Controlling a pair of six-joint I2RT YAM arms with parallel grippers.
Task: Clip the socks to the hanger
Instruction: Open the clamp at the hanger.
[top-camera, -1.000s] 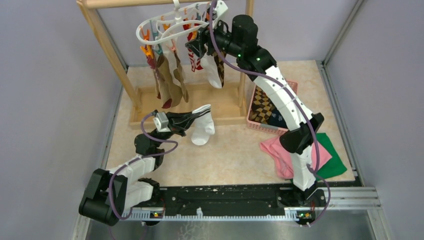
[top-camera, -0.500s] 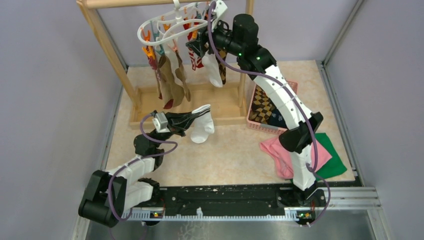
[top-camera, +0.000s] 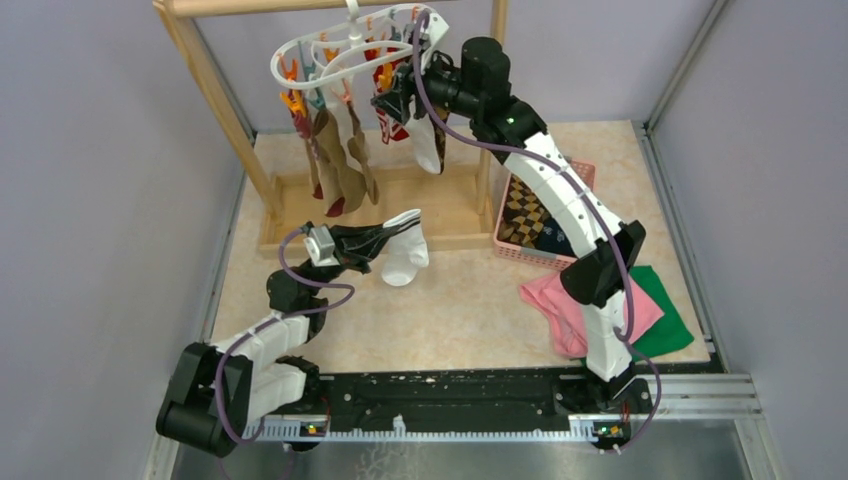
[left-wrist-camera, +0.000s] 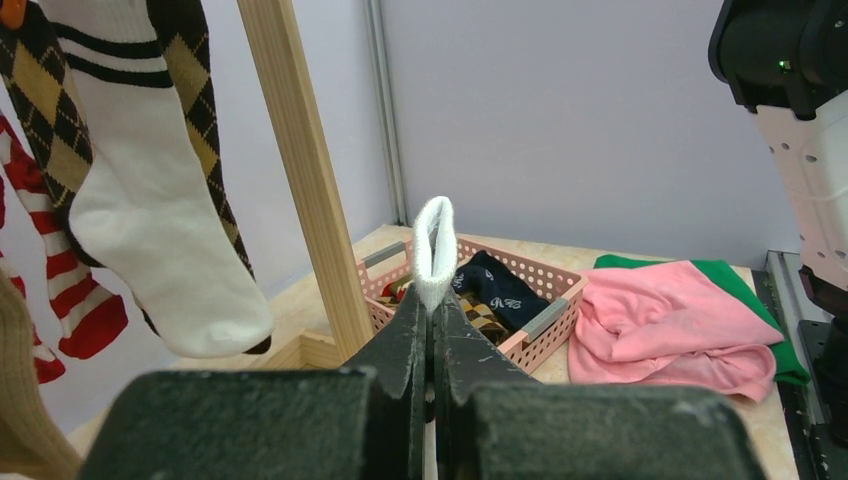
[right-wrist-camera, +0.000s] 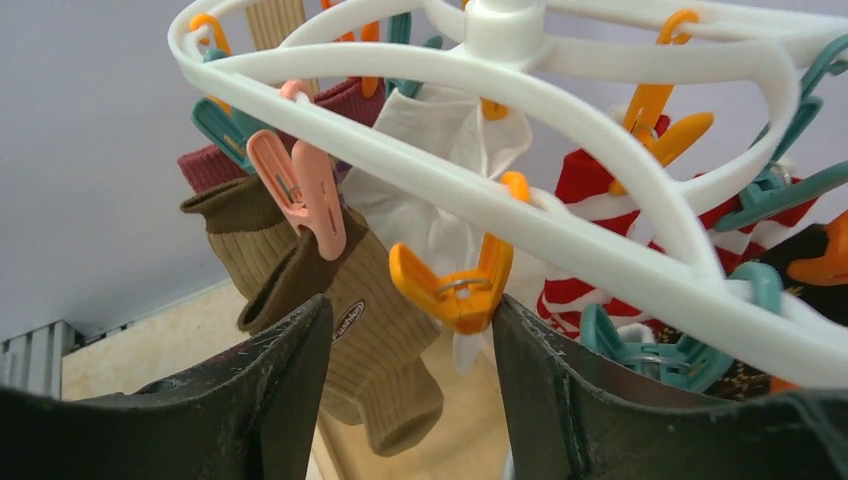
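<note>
The white oval hanger (top-camera: 330, 55) hangs from the wooden rack's top bar with several socks clipped on it: brown (top-camera: 335, 160), red-white striped, argyle and white (top-camera: 425, 145). My right gripper (top-camera: 392, 100) is open up at the hanger. In the right wrist view (right-wrist-camera: 412, 330) its fingers stand either side of an empty orange clip (right-wrist-camera: 455, 290) under the hanger ring (right-wrist-camera: 560, 230). My left gripper (top-camera: 385, 237) is shut on the cuff of a black-striped white sock (top-camera: 405, 262), held above the table. In the left wrist view the sock (left-wrist-camera: 434, 250) sticks up between the shut jaws.
The wooden rack (top-camera: 215, 90) stands at the back with its base frame on the table. A pink basket (top-camera: 508, 240) holding argyle and navy socks sits at right; it also shows in the left wrist view (left-wrist-camera: 545, 300). A pink cloth (top-camera: 560, 305) and green cloth (top-camera: 665, 320) lie beside it.
My right gripper has shifted slightly down at the hanger, and the hanger has swung a little. My left arm and the white sock have stayed put.
</note>
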